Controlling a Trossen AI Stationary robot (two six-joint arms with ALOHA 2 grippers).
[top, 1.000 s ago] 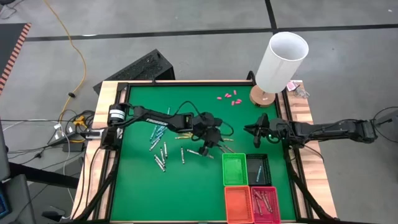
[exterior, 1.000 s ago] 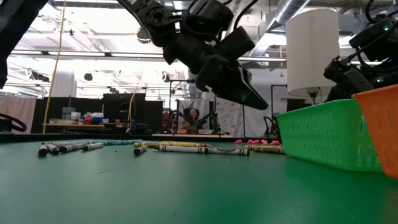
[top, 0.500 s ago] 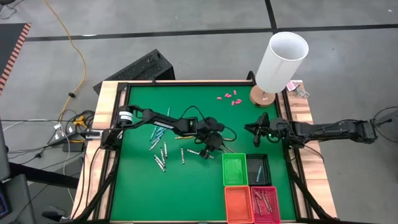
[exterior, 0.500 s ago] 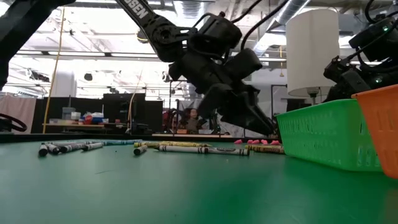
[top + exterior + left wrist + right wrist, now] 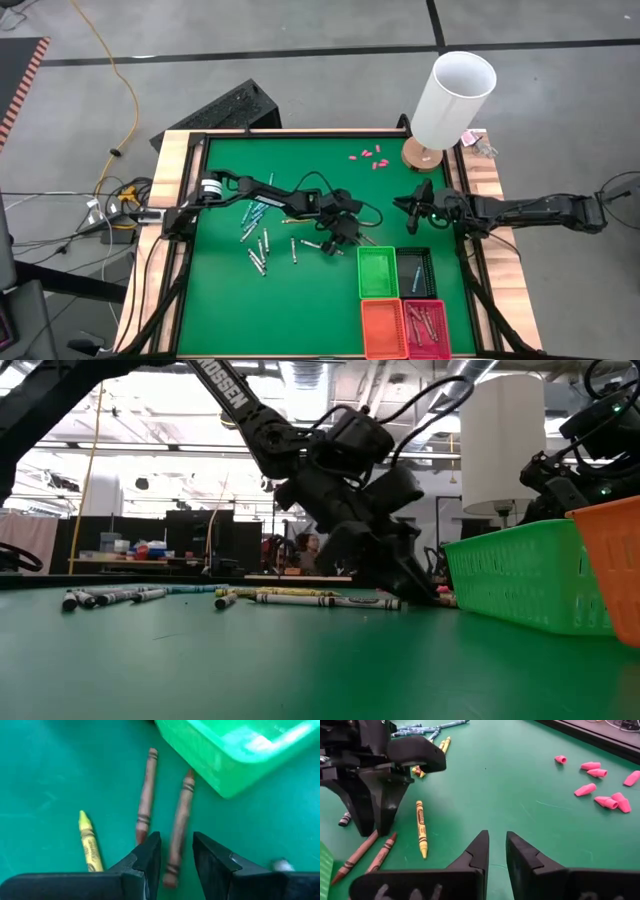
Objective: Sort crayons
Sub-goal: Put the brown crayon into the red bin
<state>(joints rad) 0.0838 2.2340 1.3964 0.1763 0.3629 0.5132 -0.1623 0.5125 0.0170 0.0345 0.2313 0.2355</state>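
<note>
A: Between the black left claw tips?
B: A brown crayon with dark bands, on the green surface.
A: Beside it?
B: Another brown crayon, a yellow one, and a bright green bin.

Left arm reaches across mid-tabletop, its left gripper tilted steeply down, fingers parted at the surface. Right arm extends from the right edge; right gripper hovers, fingers slightly apart.
</note>
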